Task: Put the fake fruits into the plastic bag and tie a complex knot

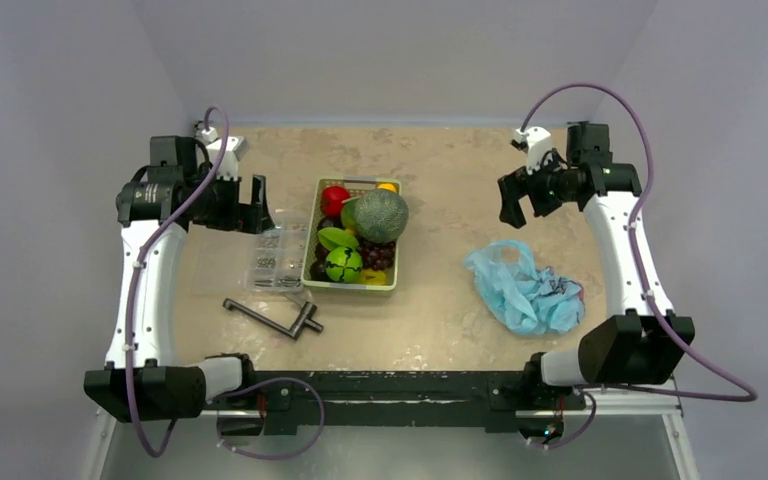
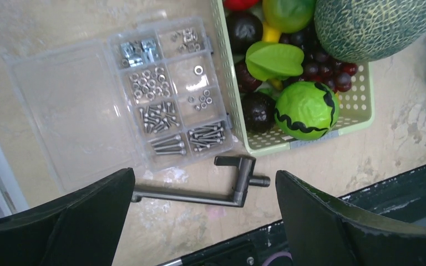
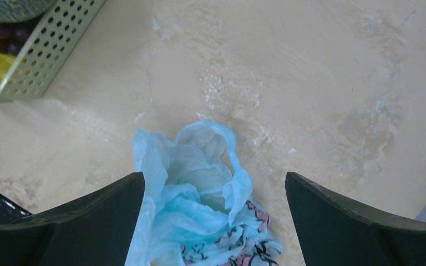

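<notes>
Your right gripper hangs spread wide and empty, to the right of the green basket and a little farther back. The plastic bag lies crumpled on the table, well right of the basket and nearer you than that gripper. From the right wrist it shows low between the fingers. The fake fruits all sit in the basket, with the melon at its far right. Your left gripper, also spread and empty, hovers just left of the basket over the clear screw box, which lies against the basket's left wall. A dark crank handle lies in front of the box. Open tabletop runs between basket and bag.
</notes>
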